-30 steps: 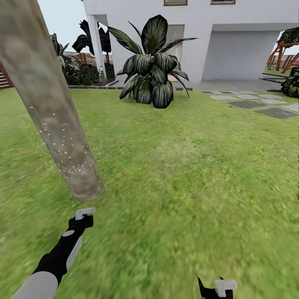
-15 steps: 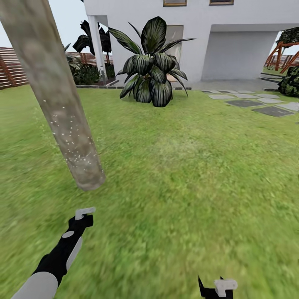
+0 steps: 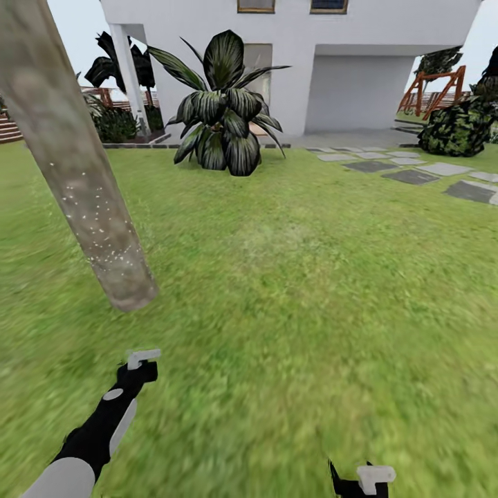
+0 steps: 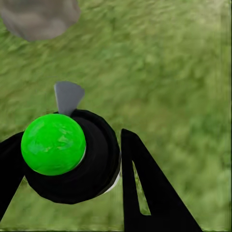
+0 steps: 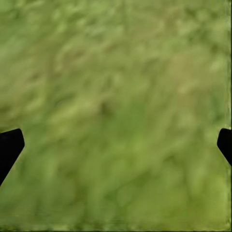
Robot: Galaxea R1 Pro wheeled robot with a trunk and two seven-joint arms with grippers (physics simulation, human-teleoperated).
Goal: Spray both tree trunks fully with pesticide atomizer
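Grass floor (image 3: pixel 311 290) fills most of head view. White house (image 3: pixel 311 62) across upper frame, dark broad-leaved plant (image 3: pixel 221 111) before it, stepping stones (image 3: pixel 415 173) upper right. Thick mottled tree trunk (image 3: pixel 76 173) leans at upper left, pale specks on lower part, base on grass. Left gripper (image 4: pixel 67 164) at lower left, near trunk base, fingers closed around pesticide atomizer (image 4: pixel 67 154), green spot facing wrist camera. Right gripper (image 5: pixel 116 145) at bottom edge right of centre, fingers spread wide, holding nothing, grass beneath.

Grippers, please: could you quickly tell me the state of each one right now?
Left gripper: closed on the pesticide atomizer.
Right gripper: open, fingers spread wide over grass, holding nothing.
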